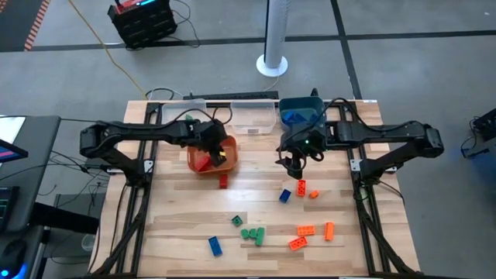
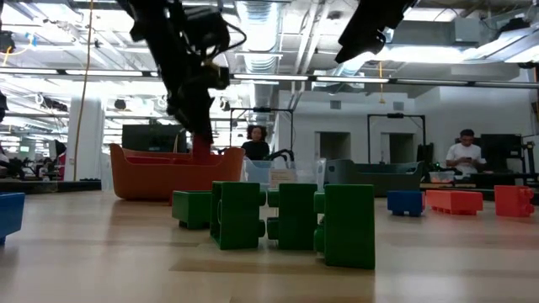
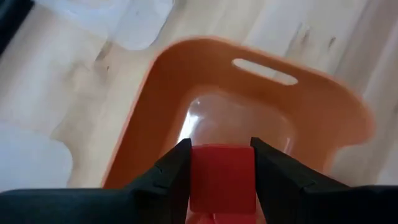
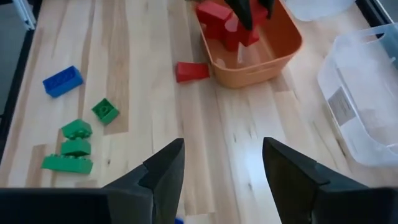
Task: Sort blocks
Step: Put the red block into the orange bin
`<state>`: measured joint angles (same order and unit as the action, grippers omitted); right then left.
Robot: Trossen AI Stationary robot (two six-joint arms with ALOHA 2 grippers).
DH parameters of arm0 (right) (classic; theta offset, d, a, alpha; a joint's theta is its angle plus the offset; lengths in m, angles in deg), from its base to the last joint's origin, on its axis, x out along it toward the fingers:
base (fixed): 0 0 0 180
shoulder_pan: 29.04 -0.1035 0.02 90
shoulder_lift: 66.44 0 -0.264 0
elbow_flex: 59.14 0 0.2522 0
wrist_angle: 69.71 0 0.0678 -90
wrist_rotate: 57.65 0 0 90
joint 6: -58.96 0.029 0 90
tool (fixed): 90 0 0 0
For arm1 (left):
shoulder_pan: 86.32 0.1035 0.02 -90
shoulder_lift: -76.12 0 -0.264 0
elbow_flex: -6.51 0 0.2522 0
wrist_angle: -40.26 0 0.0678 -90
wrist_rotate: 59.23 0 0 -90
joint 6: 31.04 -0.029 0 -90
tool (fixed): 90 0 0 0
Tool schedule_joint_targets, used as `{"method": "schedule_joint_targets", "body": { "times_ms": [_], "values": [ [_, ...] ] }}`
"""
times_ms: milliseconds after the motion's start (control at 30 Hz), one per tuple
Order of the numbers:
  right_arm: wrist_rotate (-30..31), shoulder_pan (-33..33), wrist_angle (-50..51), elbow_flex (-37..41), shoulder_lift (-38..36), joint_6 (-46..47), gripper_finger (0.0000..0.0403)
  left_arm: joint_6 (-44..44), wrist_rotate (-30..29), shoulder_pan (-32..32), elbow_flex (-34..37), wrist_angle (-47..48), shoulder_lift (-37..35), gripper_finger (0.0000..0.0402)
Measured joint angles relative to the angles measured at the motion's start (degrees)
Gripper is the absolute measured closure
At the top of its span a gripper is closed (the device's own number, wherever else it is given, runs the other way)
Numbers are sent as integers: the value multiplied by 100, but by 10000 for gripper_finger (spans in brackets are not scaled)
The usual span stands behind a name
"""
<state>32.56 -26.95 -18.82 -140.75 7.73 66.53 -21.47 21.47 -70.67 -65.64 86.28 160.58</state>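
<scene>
My left gripper is over the orange bin, shut on a red block. More red blocks lie inside the bin. One red block rests flat on the table just in front of the bin. My right gripper stands open and holds nothing. It hovers above the table right of the bin, with a blue block and orange blocks near it. Green blocks, a blue block and several more orange blocks lie nearer the front edge. My left gripper pinches the red block by two opposite sides between its two fingers. The fingers slant down from the table's left side. The block is lifted clear and hangs over the inside of the orange bin, about level with its rim.
Two clear bins and a teal bin stand along the far edge. Bare wood lies between the orange bin and my right gripper. People sit in the room beyond the table.
</scene>
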Motion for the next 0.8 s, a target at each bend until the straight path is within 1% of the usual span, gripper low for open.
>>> {"method": "schedule_joint_targets", "body": {
  "times_ms": [133,267,400,467,600,733,800],
  "values": [
    [48,-63,5,0,2,15,182,192,-4,0,350,-705,0,263],
    [107,-60,36,0,2,47,182,372,-7,0,579,-1161,0,262],
    [110,-57,37,0,2,107,182,698,-9,0,712,-1194,0,258],
    [114,-71,64,0,2,115,182,688,6,0,712,-1185,0,248],
    [112,-54,394,0,2,277,182,622,155,-1,712,-1070,0,211],
    [117,145,891,4,134,817,182,530,291,-2,711,-1015,0,179],
    [127,260,1024,111,271,1374,182,467,308,-2,633,-886,0,168]
  ]
}}
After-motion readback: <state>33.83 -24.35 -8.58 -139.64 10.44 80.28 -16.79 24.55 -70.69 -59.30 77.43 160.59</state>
